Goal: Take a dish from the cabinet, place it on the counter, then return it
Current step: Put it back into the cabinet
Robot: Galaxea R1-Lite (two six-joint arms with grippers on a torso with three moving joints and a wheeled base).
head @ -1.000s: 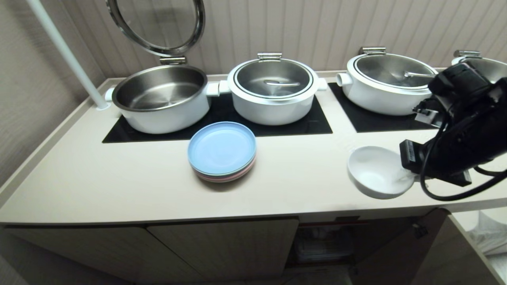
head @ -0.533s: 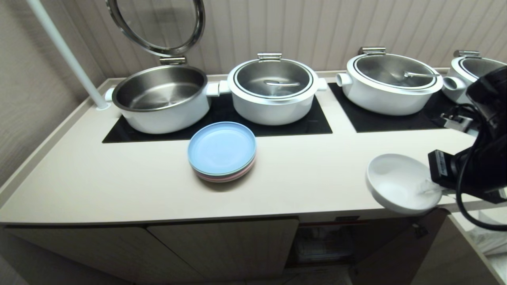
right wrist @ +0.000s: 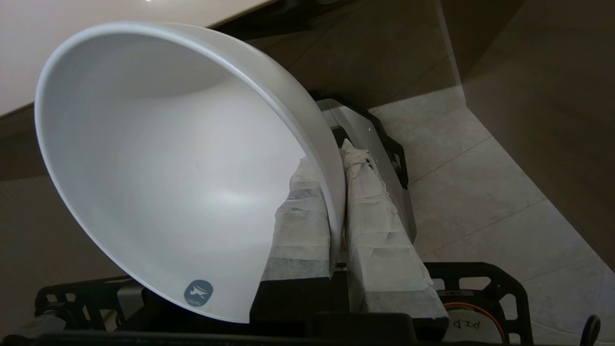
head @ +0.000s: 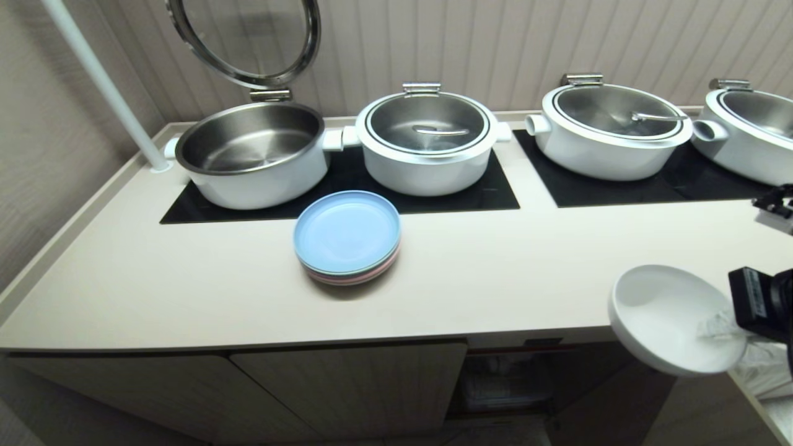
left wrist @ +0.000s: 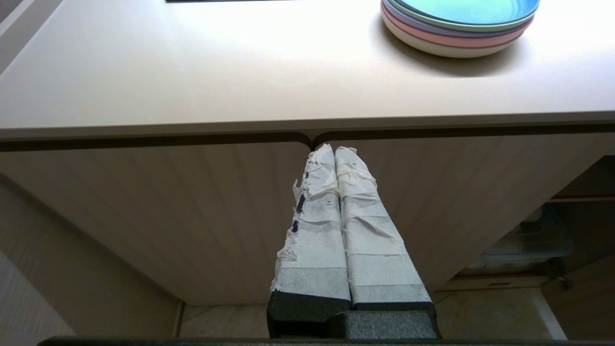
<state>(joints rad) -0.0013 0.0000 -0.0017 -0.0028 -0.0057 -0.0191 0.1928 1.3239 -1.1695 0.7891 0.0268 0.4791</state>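
Right gripper (head: 722,325) mostly off-frame, gripping dish (head: 672,319)

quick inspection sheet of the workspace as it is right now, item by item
surface: long cream-beige counter with black glass hob panels.
job's things: small glossy white round bowl held tilted past the counter's front edge; low beige ribbed cabinet below, open at its right end.
clutter: stack of flat blue and pink plates; four white pots, the left one with its lid raised.
grippers: right gripper shut on the bowl's rim; left gripper shut, empty, before the cabinet doors.
cables: nothing seen.
surroundings: ribbed wall panelling, white pole.
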